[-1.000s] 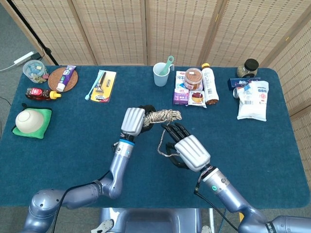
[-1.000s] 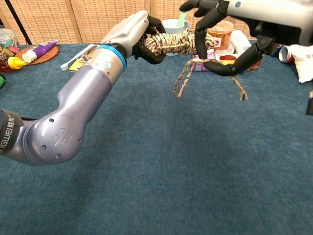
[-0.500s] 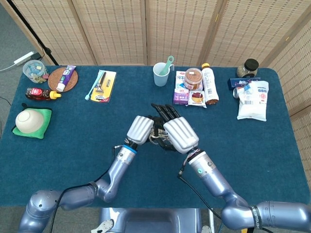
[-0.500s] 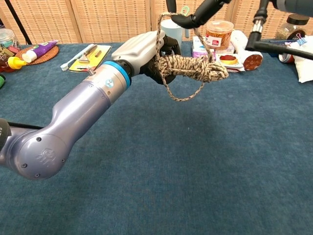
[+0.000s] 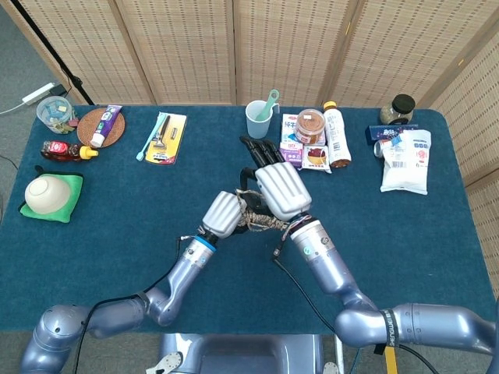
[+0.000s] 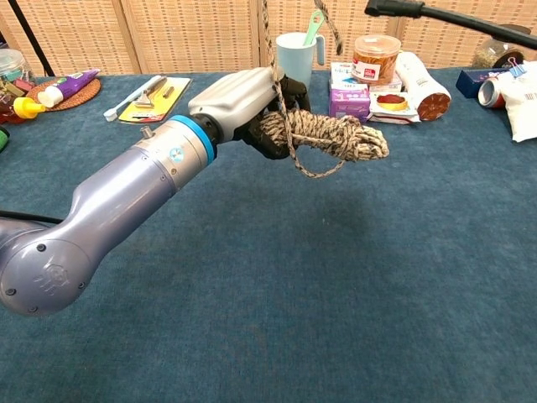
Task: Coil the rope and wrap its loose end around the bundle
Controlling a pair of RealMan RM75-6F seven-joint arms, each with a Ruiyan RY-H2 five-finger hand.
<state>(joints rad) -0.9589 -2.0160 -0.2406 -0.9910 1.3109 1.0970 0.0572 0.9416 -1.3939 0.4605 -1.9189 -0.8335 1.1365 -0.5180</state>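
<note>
The rope is a speckled beige coil (image 6: 336, 136) held level above the blue table (image 6: 336, 319). My left hand (image 6: 239, 99) grips the coil's left end. In the head view the coil (image 5: 261, 222) shows only between my left hand (image 5: 221, 213) and my right hand (image 5: 278, 189), which hovers over it with fingers stretched towards the far side. A loose strand (image 6: 270, 50) rises taut from the coil and leaves the top of the chest view, carried by the right hand. A dark cable at the right wrist (image 6: 453, 15) crosses the top right of that view. A small loop hangs under the coil.
Behind the hands stand a cup with a spoon (image 5: 258, 118), small boxes and a jar (image 5: 300, 144) and a bottle (image 5: 335, 136). A white bag (image 5: 405, 160) lies far right, a razor pack (image 5: 166, 138) back left, and a bowl on a green cloth (image 5: 45, 193) at the left edge.
My right hand has swung from beside the coil up and over it, lifting the loose strand out of the chest view. The left hand has tilted the coil slightly and moved nearer.
</note>
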